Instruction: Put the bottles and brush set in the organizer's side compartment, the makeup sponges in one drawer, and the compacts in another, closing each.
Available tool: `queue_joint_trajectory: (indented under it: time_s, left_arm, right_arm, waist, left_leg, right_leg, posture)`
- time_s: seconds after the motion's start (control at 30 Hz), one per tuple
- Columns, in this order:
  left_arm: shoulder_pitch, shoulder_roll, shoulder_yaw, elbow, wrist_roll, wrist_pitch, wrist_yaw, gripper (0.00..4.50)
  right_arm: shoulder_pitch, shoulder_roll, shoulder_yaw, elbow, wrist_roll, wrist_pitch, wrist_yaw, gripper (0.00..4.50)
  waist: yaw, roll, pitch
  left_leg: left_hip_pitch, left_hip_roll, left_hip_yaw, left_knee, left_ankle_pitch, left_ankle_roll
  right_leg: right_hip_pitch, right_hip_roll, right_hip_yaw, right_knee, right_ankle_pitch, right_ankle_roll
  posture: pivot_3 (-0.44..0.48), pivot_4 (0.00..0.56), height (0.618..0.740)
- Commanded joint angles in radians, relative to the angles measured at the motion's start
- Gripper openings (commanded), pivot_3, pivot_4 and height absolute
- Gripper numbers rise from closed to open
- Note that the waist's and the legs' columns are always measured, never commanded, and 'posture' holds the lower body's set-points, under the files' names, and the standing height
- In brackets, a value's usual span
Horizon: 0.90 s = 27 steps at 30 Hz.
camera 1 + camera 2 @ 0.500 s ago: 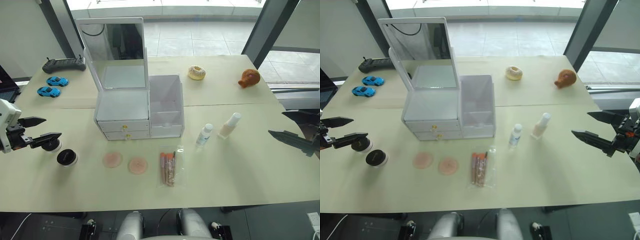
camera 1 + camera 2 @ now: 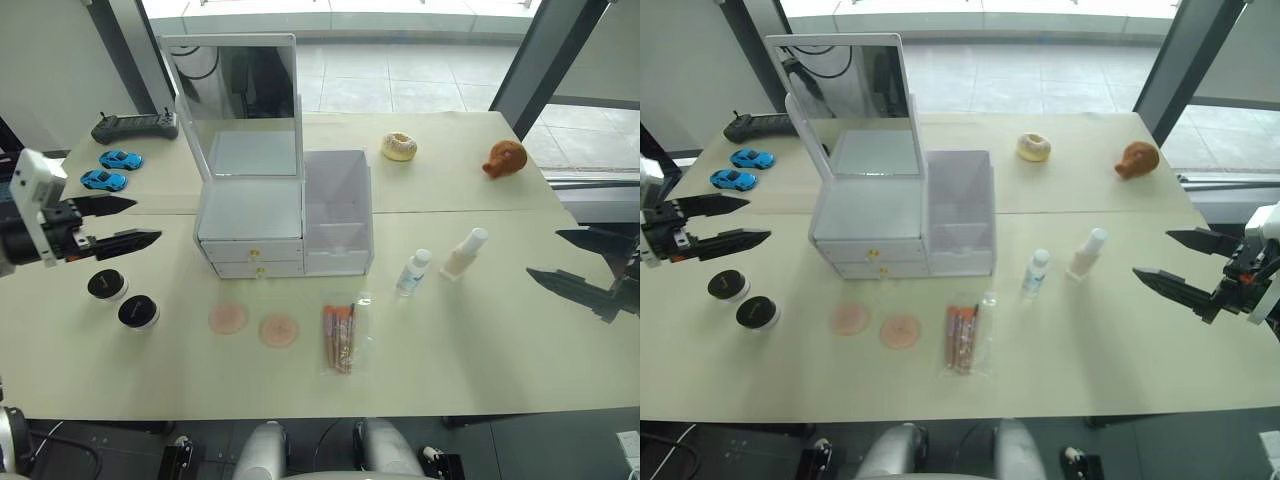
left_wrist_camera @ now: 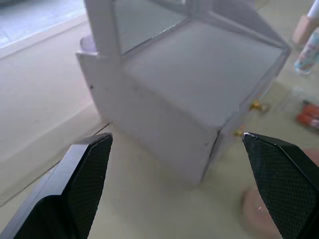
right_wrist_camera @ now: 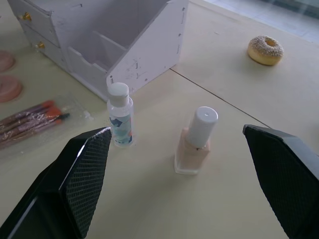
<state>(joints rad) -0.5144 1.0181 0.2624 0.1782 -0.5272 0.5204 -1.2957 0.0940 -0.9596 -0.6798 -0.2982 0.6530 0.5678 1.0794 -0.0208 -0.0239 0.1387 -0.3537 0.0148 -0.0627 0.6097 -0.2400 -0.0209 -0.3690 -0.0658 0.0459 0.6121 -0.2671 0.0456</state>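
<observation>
Left gripper (image 2: pixel 120 222) raised at the table's left edge, fingers spread wide and empty, aimed toward the organizer (image 2: pixel 250 225); below it on the table (image 2: pixel 500 340), two round black compacts (image 2: pixel 106 285) and (image 2: pixel 138 312) lying side by side, untouched

Right gripper (image 2: pixel 1180 262) at the table's right edge, likewise spread apart and holding nothing, pointed toward the two bottles; clear bottle (image 4: pixel 120 122) with bluish label standing upright just right of the organizer, beige bottle (image 4: pixel 196 142) upright beside it, slightly farther right and back, the two near each other but apart

Organizer near the table's middle, mirror lid (image 2: pixel 240 105) standing open, both gold-knobbed drawers (image 2: pixel 253 261) pushed in, translucent side compartment (image 2: pixel 338 215) attached on its right with nothing visible inside

In front of the drawers, two pink makeup sponges (image 2: pixel 228 319) and (image 2: pixel 278 330) lying flat next to each other; just right of them, brush set (image 2: pixel 341 335) in its clear pouch, lying flat before the side compartment

Toward the back: doughnut toy (image 2: pixel 398 146), brown toy (image 2: pixel 503 157), two blue toy cars (image 2: pixel 110 169), black controller (image 2: pixel 135 126)
</observation>
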Motion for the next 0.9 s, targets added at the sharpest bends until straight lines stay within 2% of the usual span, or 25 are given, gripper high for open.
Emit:
queue_joint_trajectory:
  time_s: [0.03,0.13,0.23,0.33,0.43,0.53,0.6,0.77,0.9]
  left_arm:
    - [-0.093,-0.051,-0.058,-0.167,-0.046,0.079,0.073,4.5]
    - [-0.205,-0.127,-0.157,-0.25,-0.035,0.128,0.124,4.5]
    - [-0.297,-0.191,-0.203,-0.311,-0.151,0.319,0.138,4.5]
    - [-0.353,-0.223,-0.261,-0.351,-0.182,0.42,0.156,4.5]
    - [-0.374,-0.235,-0.293,-0.388,-0.194,0.45,0.158,4.5]
    - [-0.366,-0.247,-0.309,-0.445,-0.19,0.432,0.171,4.5]
    - [-0.357,-0.262,-0.313,-0.46,-0.142,0.357,0.195,4.5]
    - [-0.342,-0.279,-0.281,-0.554,-0.219,0.469,0.286,4.5]
    - [-0.299,-0.301,-0.247,-0.618,-0.244,0.473,0.355,4.5]
  right_arm:
    - [0.048,0.029,-0.086,-0.161,0.053,0.043,-0.064,4.49]
    - [0.108,0.08,-0.134,-0.285,0.099,0.098,-0.142,4.49]
    - [0.157,0.138,-0.154,-0.375,0.113,0.122,-0.233,4.49]
    - [0.194,0.189,-0.149,-0.427,0.117,0.157,-0.334,4.49]
    - [0.209,0.213,-0.107,-0.43,0.094,0.185,-0.413,4.49]
    - [0.162,0.213,0.011,-0.354,-0.001,0.174,-0.498,4.49]
    - [0.098,0.212,0.093,-0.276,-0.076,0.132,-0.535,4.49]
    - [-0.072,0.229,0.225,-0.115,-0.154,0.09,-0.573,4.49]
    - [-0.179,0.231,0.306,-0.007,-0.189,0.073,-0.559,4.49]
  waist:
    - [0.003,0.0,0.0]
    - [0.004,-0.001,0.0]
    - [-0.002,-0.002,0.0]
    - [-0.014,-0.002,0.0]
    - [-0.022,-0.001,0.0]
    - [-0.024,-0.001,0.0]
    - [-0.022,-0.002,0.0]
    - [-0.019,0.0,0.0]
    - [-0.02,0.0,0.0]
  left_leg:
    - [0.0,0.0,0.001,0.0,0.0,0.0]
    - [0.0,0.0,0.001,0.0,0.0,0.0]
    - [0.0,0.001,0.002,0.0,0.0,0.0]
    - [0.0,0.001,0.003,0.0,0.0,0.0]
    - [0.001,0.001,0.003,0.0,0.0,0.0]
    - [0.002,0.001,0.004,0.0,0.0,0.0]
    - [0.001,0.001,0.004,0.0,0.0,0.0]
    - [0.001,0.0,0.005,0.0,0.0,0.0]
    - [0.001,0.0,0.006,0.0,0.0,0.0]
  right_leg:
    - [0.0,0.0,0.001,0.0,0.0,0.0]
    - [0.002,0.002,0.003,0.0,0.0,0.001]
    - [0.002,0.005,0.006,0.0,0.0,0.001]
    - [0.002,0.006,0.009,0.001,0.0,0.001]
    - [0.001,0.006,0.011,0.002,0.0,0.001]
    - [0.001,0.007,0.012,0.002,0.0,0.001]
    - [0.001,0.007,0.013,0.002,0.0,0.001]
    - [0.0,0.008,0.017,0.001,0.0,0.001]
    - [0.0,0.009,0.018,0.002,0.0,0.001]
  posture:
    - [0.0,0.15,0.74]
    - [0.0,0.15,0.74]
    - [0.0,0.15,0.74]
    - [0.0,0.15,0.74]
    - [0.0,0.15,0.74]
    - [0.0,0.15,0.74]
    - [0.0,0.15,0.74]
    - [0.0,0.15,0.74]
    - [0.0,0.15,0.74]
